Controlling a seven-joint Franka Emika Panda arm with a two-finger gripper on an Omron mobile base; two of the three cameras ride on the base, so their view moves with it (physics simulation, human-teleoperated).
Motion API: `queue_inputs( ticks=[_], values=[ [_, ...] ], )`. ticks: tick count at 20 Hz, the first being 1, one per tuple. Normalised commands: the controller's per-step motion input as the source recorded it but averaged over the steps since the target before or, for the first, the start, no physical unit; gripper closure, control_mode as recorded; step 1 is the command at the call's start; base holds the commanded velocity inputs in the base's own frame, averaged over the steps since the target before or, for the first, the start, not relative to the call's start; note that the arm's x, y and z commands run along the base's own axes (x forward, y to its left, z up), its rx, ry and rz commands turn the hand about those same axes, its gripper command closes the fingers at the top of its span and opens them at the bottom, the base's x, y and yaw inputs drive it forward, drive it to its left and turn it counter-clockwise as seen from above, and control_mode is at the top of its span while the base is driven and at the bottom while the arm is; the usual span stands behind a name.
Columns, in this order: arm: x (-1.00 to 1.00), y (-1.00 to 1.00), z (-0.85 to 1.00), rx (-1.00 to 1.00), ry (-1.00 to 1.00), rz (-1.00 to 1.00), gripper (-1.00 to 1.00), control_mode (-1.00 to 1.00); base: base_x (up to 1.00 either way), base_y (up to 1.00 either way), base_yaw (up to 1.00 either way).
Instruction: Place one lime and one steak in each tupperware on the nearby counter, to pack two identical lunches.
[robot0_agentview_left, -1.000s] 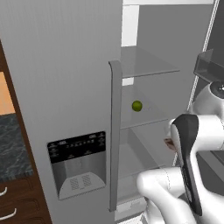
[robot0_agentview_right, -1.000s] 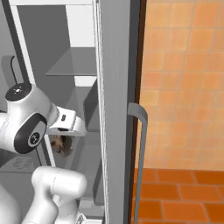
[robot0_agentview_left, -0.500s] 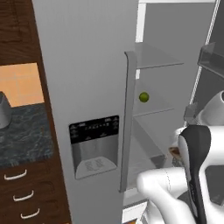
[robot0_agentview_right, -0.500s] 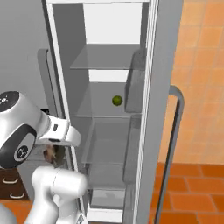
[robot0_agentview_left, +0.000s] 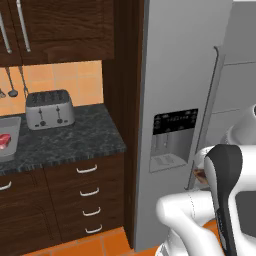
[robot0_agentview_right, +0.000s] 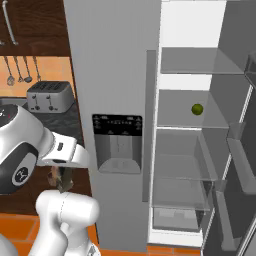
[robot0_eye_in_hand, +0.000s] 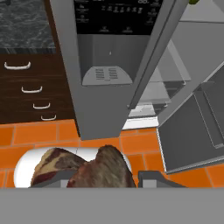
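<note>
Steak (robot0_eye_in_hand: 98, 168) sits squeezed between the gripper (robot0_eye_in_hand: 103, 177) tips at 6 o'clock in the hand view, held tight so it can ride to the other tupperware on the counter (robot0_agentview_left: 75, 140), out of view now.

You see flat, even rendered light with no glare; the white open fridge interior (robot0_agentview_right: 192, 30) reads brightest, the dark brown wooden upper cabinets (robot0_agentview_left: 60, 25) dimmest. Edges look coarse and slightly pixelated.
</note>
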Motion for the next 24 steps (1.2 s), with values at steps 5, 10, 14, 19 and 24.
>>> queue_inputs(
  ticks=[5,10,14,19,24],
  values=[
    [0.0,0.0,0.0,0.0,0.0,0.0,1.0,1.0,-0.04,1.0,0.07],
    [0.0,0.0,0.0,0.0,0.0,0.0,1.0,1.0,0.21,0.99,0.05],
    [0.0,0.0,0.0,0.0,0.0,0.0,1.0,1.0,0.22,1.0,0.06],
    [0.0,0.0,0.0,0.0,0.0,0.0,1.0,1.0,0.25,1.0,0.12],
    [0.0,0.0,0.0,0.0,0.0,0.0,1.0,1.0,0.28,1.0,0.17]
  ],
)
